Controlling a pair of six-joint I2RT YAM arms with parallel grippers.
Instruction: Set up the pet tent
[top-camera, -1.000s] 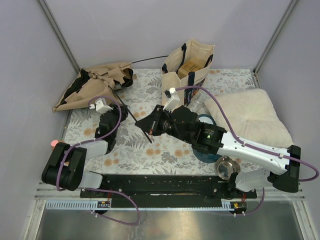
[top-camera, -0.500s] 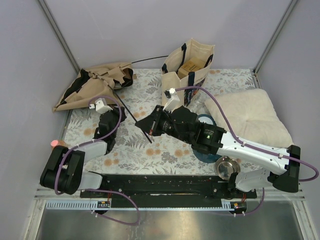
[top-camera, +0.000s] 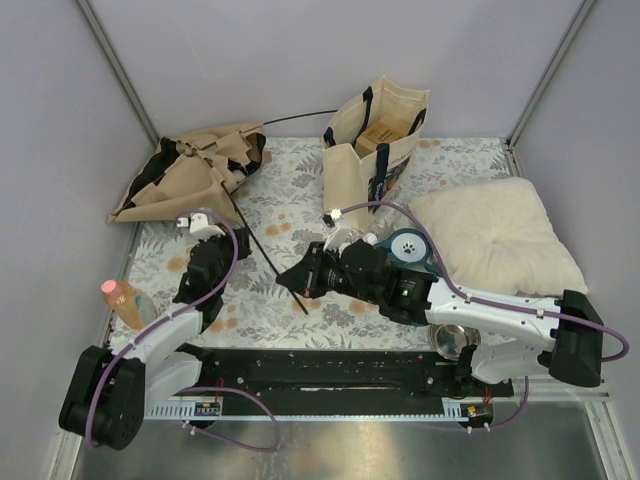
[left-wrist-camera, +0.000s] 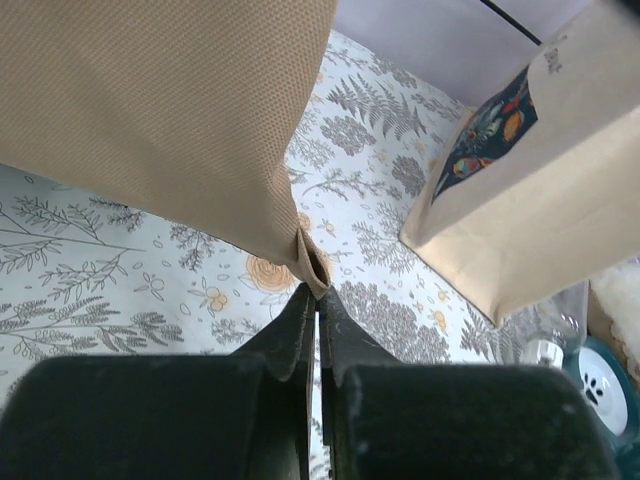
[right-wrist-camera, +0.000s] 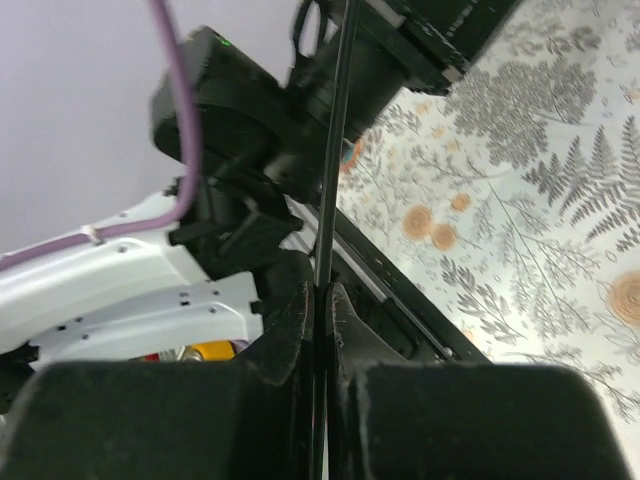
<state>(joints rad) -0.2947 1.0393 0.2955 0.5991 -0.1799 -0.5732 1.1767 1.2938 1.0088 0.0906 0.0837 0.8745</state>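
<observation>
The tent (top-camera: 185, 175) lay collapsed in the far-left corner. The right gripper (right-wrist-camera: 322, 290) was clamped on its thin black pole (top-camera: 258, 238), which ran diagonally from the heap toward the near middle. The left gripper (left-wrist-camera: 316, 292) was on the closer arm, and looked pinched shut on a fabric corner right ahead of it.

tote bag (left-wrist-camera: 540, 220): small dark print at top edge, too blurred to read
teal bowl (top-camera: 394, 256): white paw-print sign
other text: none readable
</observation>
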